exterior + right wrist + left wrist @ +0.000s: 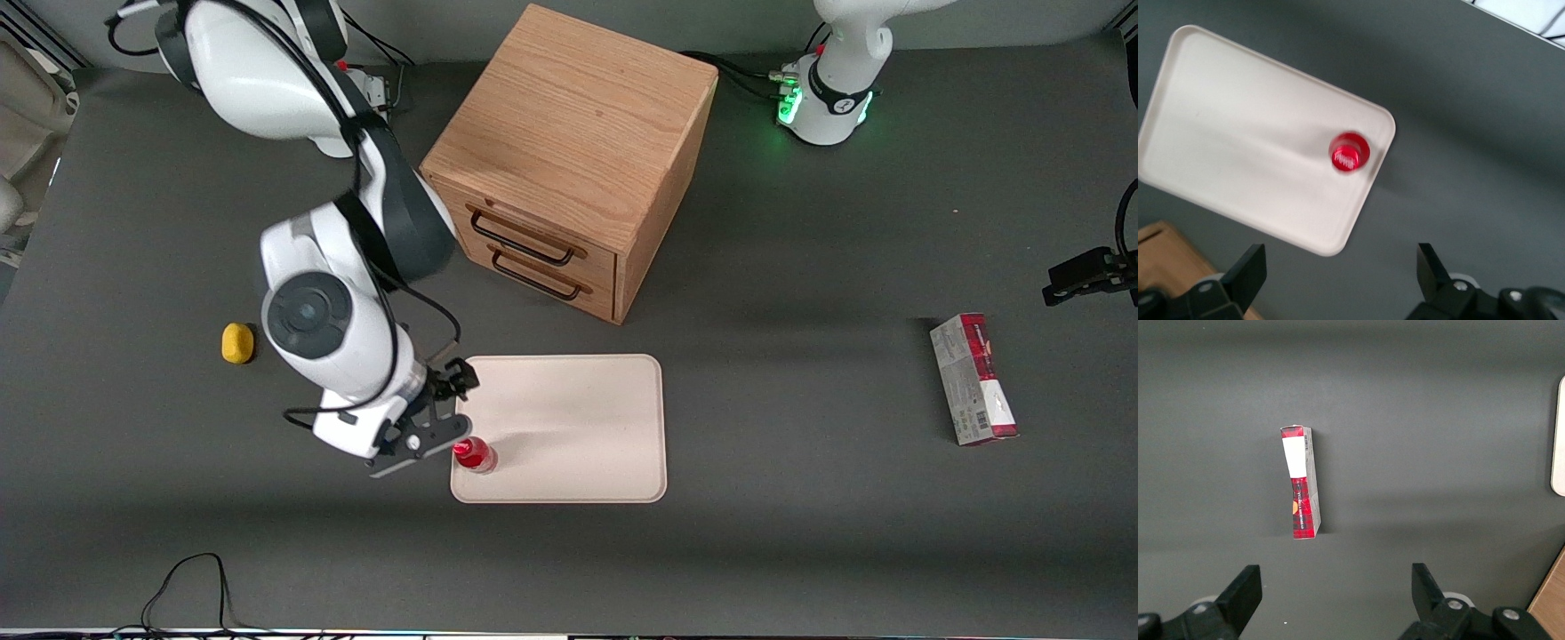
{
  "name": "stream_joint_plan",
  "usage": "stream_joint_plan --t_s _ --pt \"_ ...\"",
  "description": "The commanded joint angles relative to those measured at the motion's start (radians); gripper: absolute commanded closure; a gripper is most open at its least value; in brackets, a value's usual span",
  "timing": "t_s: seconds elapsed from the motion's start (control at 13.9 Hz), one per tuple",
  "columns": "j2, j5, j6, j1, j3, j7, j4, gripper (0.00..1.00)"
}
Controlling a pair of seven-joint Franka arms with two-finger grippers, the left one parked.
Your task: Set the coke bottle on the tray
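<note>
The coke bottle (476, 455) stands upright on the tray (569, 418), in the tray's corner nearest the front camera at the working arm's end. From above, the wrist view shows its red cap (1349, 152) just inside the tray's (1238, 133) rounded rim. My right gripper (449, 404) hovers over the table beside that tray edge, apart from the bottle. It is open (1341, 267), with only grey table between its black fingers (1251, 270).
A wooden two-drawer cabinet (569, 160) stands farther from the front camera than the tray. A yellow lump (237, 343) lies beside the working arm. A red-and-grey carton (973, 378) lies toward the parked arm's end of the table.
</note>
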Motion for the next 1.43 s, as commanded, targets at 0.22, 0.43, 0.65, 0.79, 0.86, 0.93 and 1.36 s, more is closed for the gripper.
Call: stream_joint_plan --t_s 0.22,0.43,0.65,0.79,0.86,0.93,1.36 --pt "-0.237 -0.012 -0.226 -0.003 -0.031 0.001 -0.065 0.0" --pt "-0.41 -0.04 -0.251 -0.004 -0.039 -0.004 -0.229 0.0" --pt "-0.537 -0.091 -0.24 -0.052 -0.036 -0.01 -0.36 0.0" --pt "-0.597 -0.083 -0.238 -0.128 -0.028 -0.01 -0.414 0.0" --pt "-0.631 -0.081 -0.229 -0.168 -0.027 -0.009 -0.45 0.0" --pt "-0.671 -0.077 -0.208 -0.206 -0.025 -0.009 -0.498 0.0" --pt "-0.821 -0.063 -0.091 -0.363 -0.025 -0.087 -0.705 0.0"
